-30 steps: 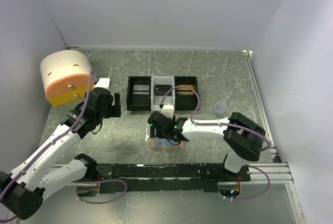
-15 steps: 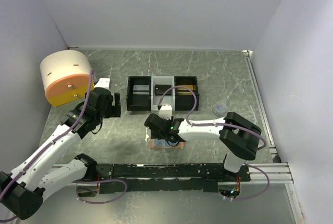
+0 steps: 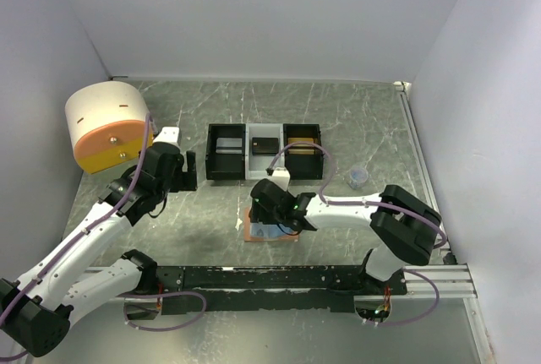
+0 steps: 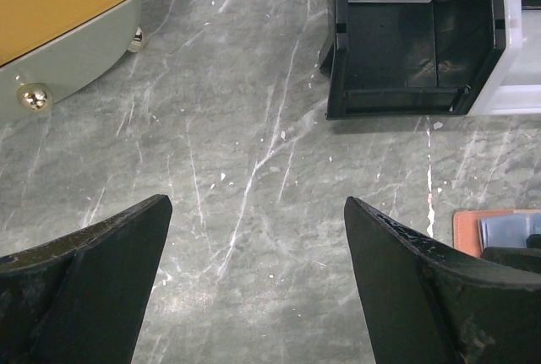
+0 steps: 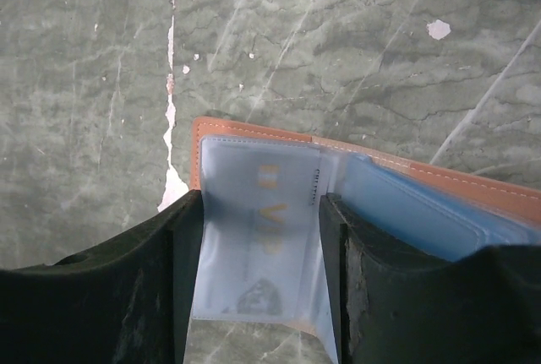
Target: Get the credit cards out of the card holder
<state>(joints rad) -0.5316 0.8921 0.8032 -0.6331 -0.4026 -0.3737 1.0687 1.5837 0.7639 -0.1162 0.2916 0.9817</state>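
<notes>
Right gripper (image 5: 260,203): narrowed; fingers are set against both edges of a frosted card (image 5: 258,263); a firm grip cannot be confirmed.
Card holder (image 5: 423,199): laid open directly beneath; one end is hidden by a finger.
Card print: blurred, unreadable.
Left gripper (image 4: 255,208): spread wide, nothing held; tray (image 4: 397,43) ahead.

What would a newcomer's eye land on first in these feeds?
The open salmon-orange card holder at the table's near centre, with the right gripper over it, jaws either side of a frosted flap showing gold letters. Then the big cream-and-orange drum at far left, and the black-and-white tray behind the holder.
</notes>
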